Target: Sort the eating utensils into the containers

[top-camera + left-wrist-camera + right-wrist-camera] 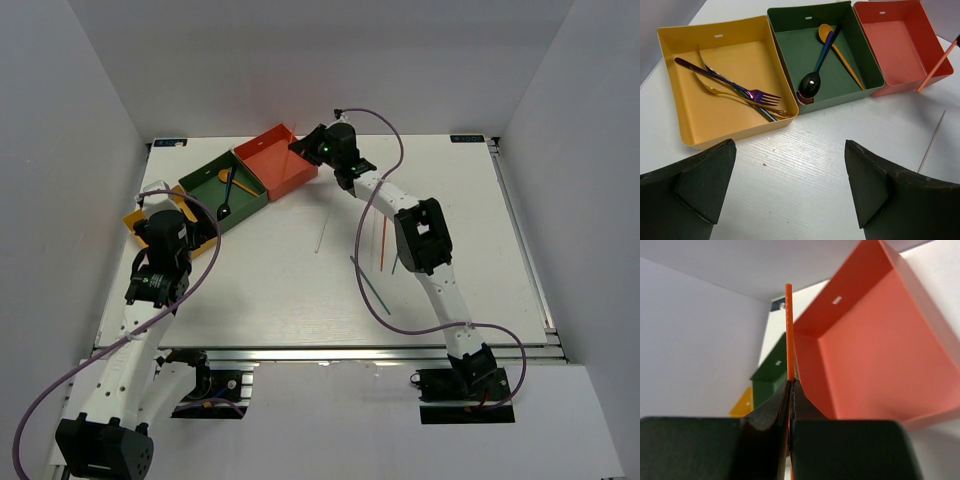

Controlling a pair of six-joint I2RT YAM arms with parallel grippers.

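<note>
Three containers stand in a row: a yellow box [715,117] holding up to three forks [742,91], a green box [802,52] holding a dark iridescent spoon [810,85] and a gold spoon [841,54], and an empty red box [895,50]. My right gripper [791,385] is shut on a red chopstick [789,330], hovering at the red box's right edge [280,160]. My left gripper [790,150] is open with nothing in it, above the table in front of the yellow and green boxes. More chopsticks lie on the table: silver [321,235], red [384,245] and teal [370,285].
White walls enclose the table at the back and on both sides. The boxes sit in the far-left corner, close to the back wall. The right arm [425,240] stretches diagonally over the loose chopsticks. A purple cable [375,300] loops above the table.
</note>
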